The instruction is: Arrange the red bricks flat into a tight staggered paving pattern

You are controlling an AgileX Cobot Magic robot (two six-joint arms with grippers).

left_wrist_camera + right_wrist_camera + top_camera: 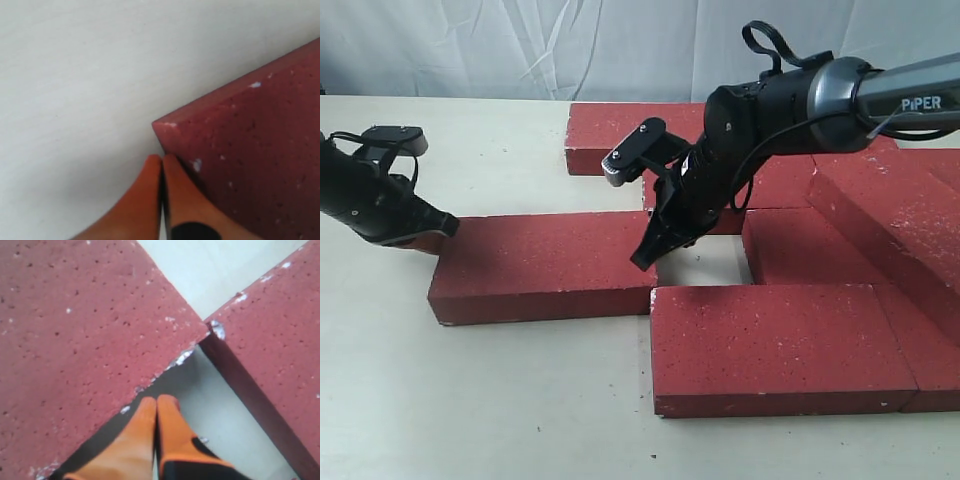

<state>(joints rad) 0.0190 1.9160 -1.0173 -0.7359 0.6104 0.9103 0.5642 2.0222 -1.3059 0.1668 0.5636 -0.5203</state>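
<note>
With both fingers pressed together and nothing between them, the left claw (pixel 161 165) sits at the outer corner of the left brick (pixel 545 265), tips just beside its end face. The right claw (pixel 648 255) is also pinched shut and empty. Its tips are down in a bare patch of table (pixel 715 265) at that brick's other end, close against a chipped brick edge.

Around the patch are the front brick (pixel 775 345), the right brick (pixel 810 250) and the back bricks (pixel 620 125) behind the arm. A tilted brick (pixel 900 210) at far right appears to rest on its neighbours, not yet flat.

The step looks like nudging the left brick in to close the patch. Corner contact would probably spin it, so a low, slow push at the middle of the end face is better. The right claw should clear the patch first, or act only as a stop. Risk: the front brick gets dragged along.
</note>
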